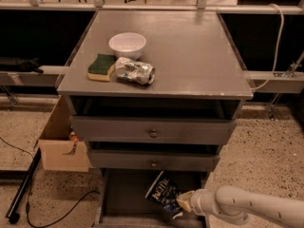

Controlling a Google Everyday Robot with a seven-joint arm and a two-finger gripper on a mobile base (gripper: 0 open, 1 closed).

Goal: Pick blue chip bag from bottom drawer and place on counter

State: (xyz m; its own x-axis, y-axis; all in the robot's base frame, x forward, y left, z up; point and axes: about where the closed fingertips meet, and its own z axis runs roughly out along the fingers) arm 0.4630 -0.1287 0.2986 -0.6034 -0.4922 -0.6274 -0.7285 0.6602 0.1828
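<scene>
The blue chip bag [161, 193], dark navy foil with white lettering, stands tilted in the open bottom drawer [124, 198], toward its right side. My gripper [183, 202] reaches in from the lower right on a white arm [247, 207] and is shut on the bag's lower right edge. The bag looks raised off the drawer's flat grey floor. The grey counter [190, 51] is the cabinet top above.
On the counter's left part sit a white bowl [127, 44], a green-yellow sponge [101, 66] and a crushed silver-green can [135, 71]. Two knobbed drawers [153, 133] are partly open above the bottom one. A cardboard box [61, 148] and a black pole [23, 186] stand at the left.
</scene>
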